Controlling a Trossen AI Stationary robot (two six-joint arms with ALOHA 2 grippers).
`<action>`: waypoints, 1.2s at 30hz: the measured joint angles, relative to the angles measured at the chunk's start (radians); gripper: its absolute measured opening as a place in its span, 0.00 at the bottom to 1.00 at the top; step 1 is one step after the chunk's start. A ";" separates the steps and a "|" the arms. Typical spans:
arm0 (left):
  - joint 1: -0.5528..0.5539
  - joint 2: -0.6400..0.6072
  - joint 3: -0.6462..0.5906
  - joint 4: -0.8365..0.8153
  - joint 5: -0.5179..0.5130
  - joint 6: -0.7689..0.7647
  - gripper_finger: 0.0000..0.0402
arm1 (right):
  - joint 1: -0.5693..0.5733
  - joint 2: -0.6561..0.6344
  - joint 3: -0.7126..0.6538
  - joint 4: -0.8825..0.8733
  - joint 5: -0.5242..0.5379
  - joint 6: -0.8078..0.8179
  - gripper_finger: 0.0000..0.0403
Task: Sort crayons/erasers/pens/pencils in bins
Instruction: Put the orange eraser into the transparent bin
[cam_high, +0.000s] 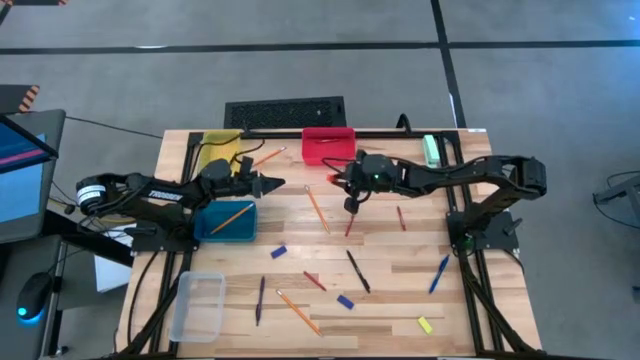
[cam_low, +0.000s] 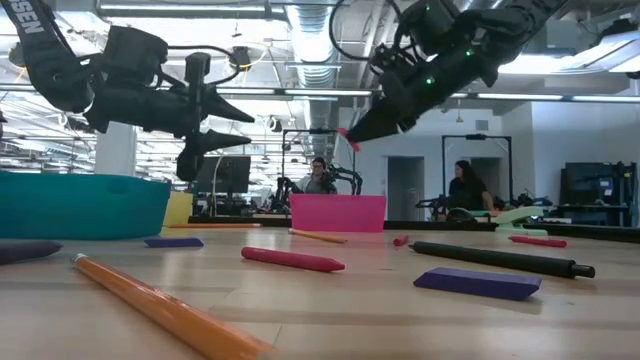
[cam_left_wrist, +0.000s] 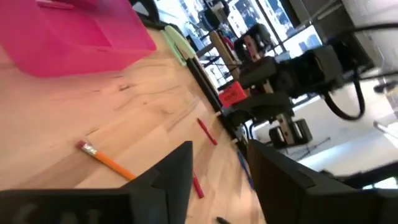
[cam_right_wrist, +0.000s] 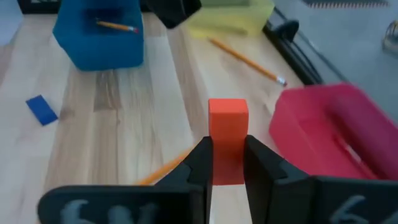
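Between right fingers (cam_right_wrist: 198, 163): orange-red eraser (cam_right_wrist: 227, 124)

The wooden table (cam_high: 400, 285) carries four bins; the red bin (cam_high: 328, 144) sits at its far edge, with pencils, pens, crayons and erasers scattered nearer.

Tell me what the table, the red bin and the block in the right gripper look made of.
Table: wood planks, matte; grain and seams show. Red bin: likely plastic, smooth and slightly translucent at the walls. Orange-red block held in the right gripper: probably rubber eraser, dull and uniform with crisp edges, though foam or plastic cannot be ruled out.
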 joint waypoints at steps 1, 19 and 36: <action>-0.008 0.000 0.003 -0.003 -0.014 -0.006 0.38 | 0.000 0.000 0.000 0.010 0.001 -0.014 0.19; -0.143 0.100 0.362 -0.420 -0.119 0.023 0.41 | 0.045 0.000 0.001 0.026 0.027 -0.185 0.19; -0.201 0.375 0.594 -0.422 -0.044 0.028 0.41 | 0.105 0.013 0.001 -0.020 0.095 -0.248 0.19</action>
